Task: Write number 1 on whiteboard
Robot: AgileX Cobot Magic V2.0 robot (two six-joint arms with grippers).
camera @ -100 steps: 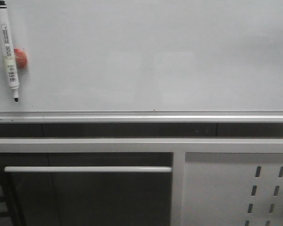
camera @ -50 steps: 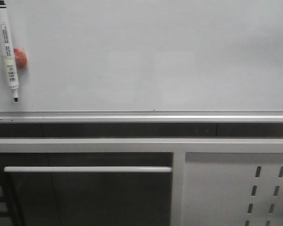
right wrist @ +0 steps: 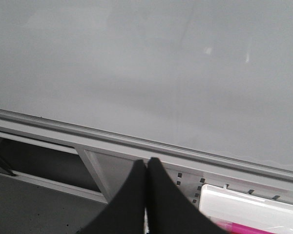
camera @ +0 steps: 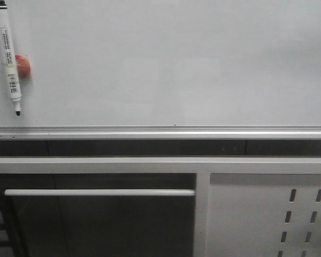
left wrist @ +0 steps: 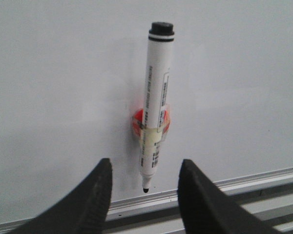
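The whiteboard (camera: 176,64) fills the upper front view, with its silver frame rail (camera: 160,131) along the bottom edge. No number 1 shows on it. A white marker (camera: 7,53) with a black tip hangs near-vertical, tip down, taped to a red magnet (camera: 23,66) at the board's far left. In the left wrist view my left gripper (left wrist: 144,168) is open, its jaws either side of the marker's tip, short of the marker (left wrist: 156,97) and not touching it. My right gripper (right wrist: 147,163) is shut and empty, below the board's rail (right wrist: 136,141).
Below the rail runs a grey metal frame with a horizontal bar (camera: 99,192) and a perforated panel (camera: 289,214) at the lower right. A white plastic box (right wrist: 254,207) with a pink item (right wrist: 244,229) sits beside the right gripper.
The marker sits just the same in the front view as a second ago; nothing has moved.
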